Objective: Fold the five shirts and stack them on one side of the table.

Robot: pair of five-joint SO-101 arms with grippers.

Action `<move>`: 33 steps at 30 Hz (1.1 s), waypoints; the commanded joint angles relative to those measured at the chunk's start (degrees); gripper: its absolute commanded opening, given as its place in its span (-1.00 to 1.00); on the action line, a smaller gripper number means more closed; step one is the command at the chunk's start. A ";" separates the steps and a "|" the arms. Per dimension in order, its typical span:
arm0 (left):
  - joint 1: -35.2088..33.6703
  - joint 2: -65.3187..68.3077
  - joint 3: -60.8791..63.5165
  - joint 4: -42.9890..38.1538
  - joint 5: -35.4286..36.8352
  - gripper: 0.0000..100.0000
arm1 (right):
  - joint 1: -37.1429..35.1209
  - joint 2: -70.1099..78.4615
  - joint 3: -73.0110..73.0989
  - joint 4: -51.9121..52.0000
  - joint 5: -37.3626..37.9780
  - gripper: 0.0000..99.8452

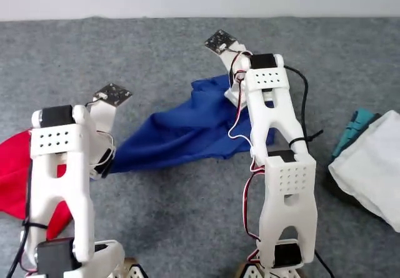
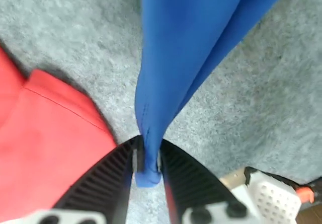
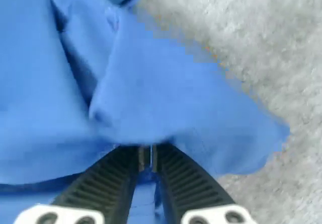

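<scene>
My left gripper (image 2: pixel 147 157) pinches one narrow end of the blue shirt (image 1: pixel 181 131) and my right gripper (image 3: pixel 146 158) is pressed together on its other end, so it stretches across the middle of the table (image 1: pixel 187 228) from eight o'clock to one o'clock. I judge this the spreading step, with the red shirt (image 1: pixel 12 172) at nine o'clock and a white cloth (image 1: pixel 375 165) at four o'clock unhandled. Next I must draw the blue one taut and lay it flat before folding.
</scene>
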 commanded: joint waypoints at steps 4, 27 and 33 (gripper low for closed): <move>-0.26 -2.55 0.04 -0.35 0.53 -0.97 | 0.75 -2.07 -3.60 6.46 -0.26 -0.94; 0.09 -2.55 0.22 -1.93 0.53 -0.97 | 6.46 -2.24 -3.43 26.59 -0.35 -0.67; 0.09 -2.55 0.22 -1.93 0.53 -0.97 | 7.08 -2.07 -3.16 26.77 -2.02 -0.67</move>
